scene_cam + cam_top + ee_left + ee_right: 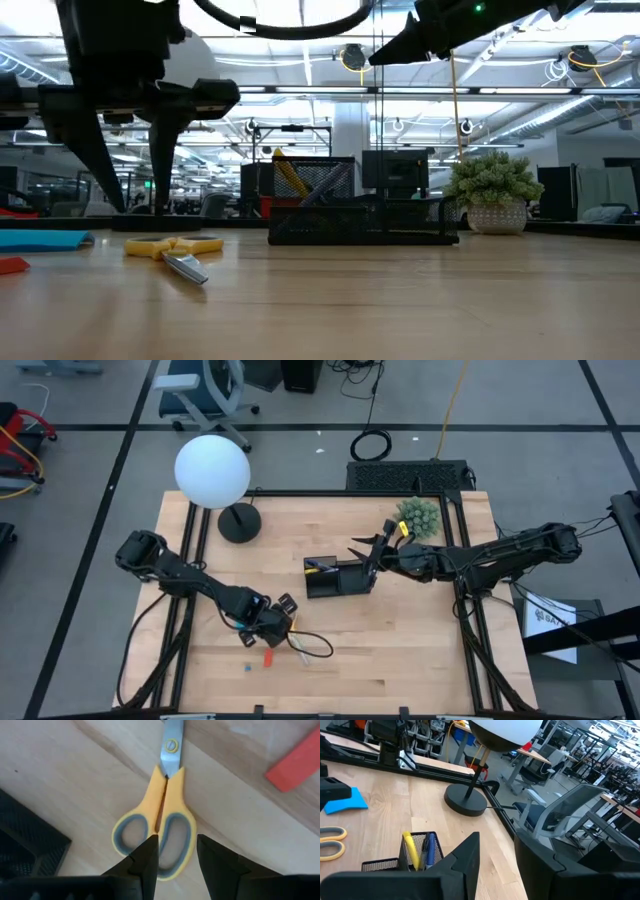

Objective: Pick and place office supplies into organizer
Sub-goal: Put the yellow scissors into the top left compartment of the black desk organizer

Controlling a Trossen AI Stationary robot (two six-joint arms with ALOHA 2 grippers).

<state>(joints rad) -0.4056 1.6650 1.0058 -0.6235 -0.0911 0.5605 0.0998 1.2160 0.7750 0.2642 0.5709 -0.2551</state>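
We see the left gripper point(283, 622) low over the near-left part of the wooden table point(420, 650), directly above the yellow-handled scissors point(157, 827). In the left wrist view its two dark fingers point(145, 860) stand partly open, with a narrow gap between them, on either side of one handle loop; whether they touch the handle we cannot tell. In the low view the scissors lie flat on the wood, closed, handles toward the left gripper and blade pointing away from it. A small red piece point(295, 762) lies on the table just beside the scissors, apart from them, and a blue pad point(42, 239) lies flat farther to the left in the low view. The organizer point(338, 576), a black mesh holder, stands near the middle of the table, well apart from the scissors and to their far right. In the right wrist view it holds a yellow pen point(409, 849) and a blue pen point(427, 847), both leaning upright in the taller compartment. The right gripper point(372, 552) hangs above the right end of the organizer, raised off the table; its fingers point(465, 857) are parted with nothing between them. A lamp point(213, 472) with a white globe and a round black base stands at the far left of the table, and a green spiky plant point(418, 517) sits at the far right, just beyond the right arm.
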